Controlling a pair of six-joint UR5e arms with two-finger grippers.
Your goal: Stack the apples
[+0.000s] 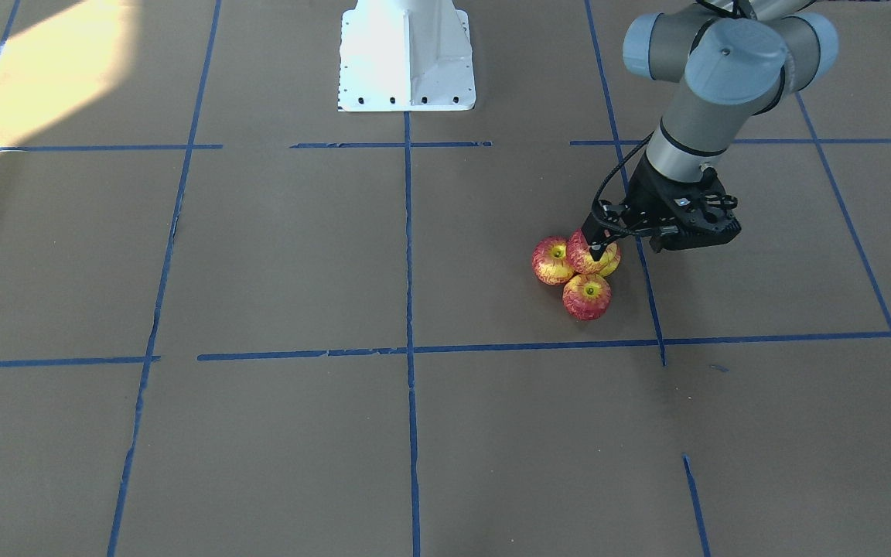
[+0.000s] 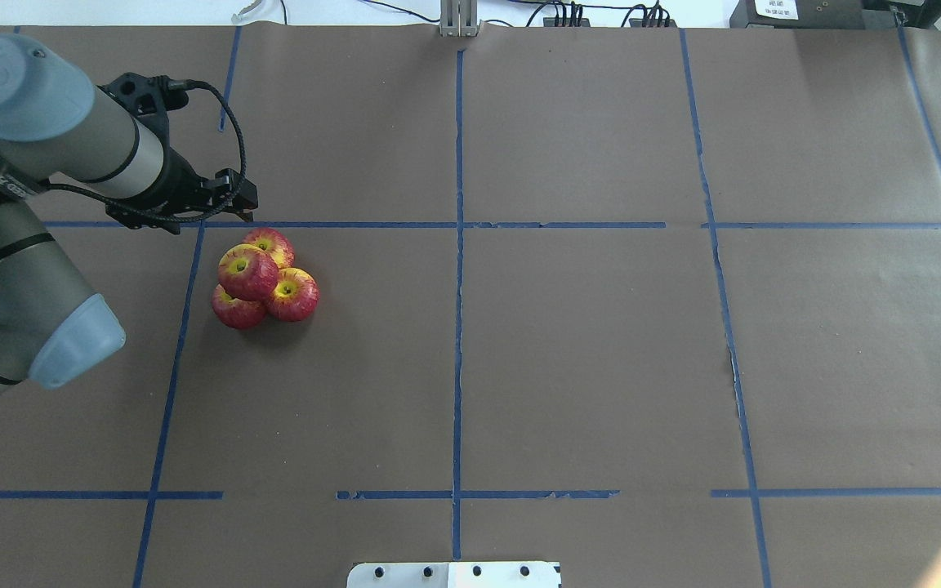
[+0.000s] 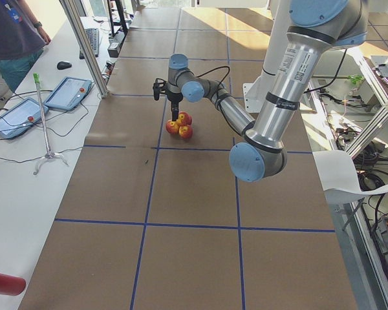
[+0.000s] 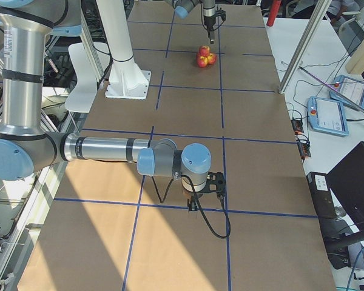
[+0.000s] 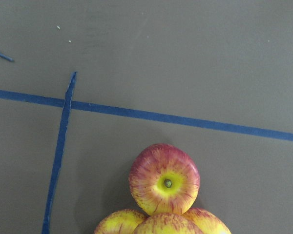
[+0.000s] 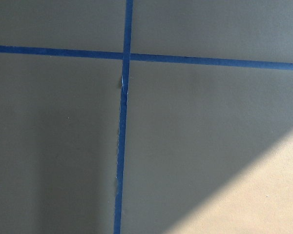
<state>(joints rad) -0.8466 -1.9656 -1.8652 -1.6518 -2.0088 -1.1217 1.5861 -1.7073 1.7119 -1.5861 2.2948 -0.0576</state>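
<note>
Nearest in the right-end view, the right gripper [image 4: 197,200] hung low over the counter [image 4: 255,163], well apart from the fruit and probably kept there out of the way. Whether its fingers were wide or narrow could not be told. Farther along, the apples [image 2: 262,278] sat as a small pyramid. Three touched on the counter, so their hollow cradled the top apple [image 2: 248,272]. Just above it hung the left gripper [image 1: 597,249], seemingly holding nothing, its fingers' spread unclear. The overhead view showed all four apples. The front-facing view showed three clearly, the fourth partly hidden behind the top one.
</note>
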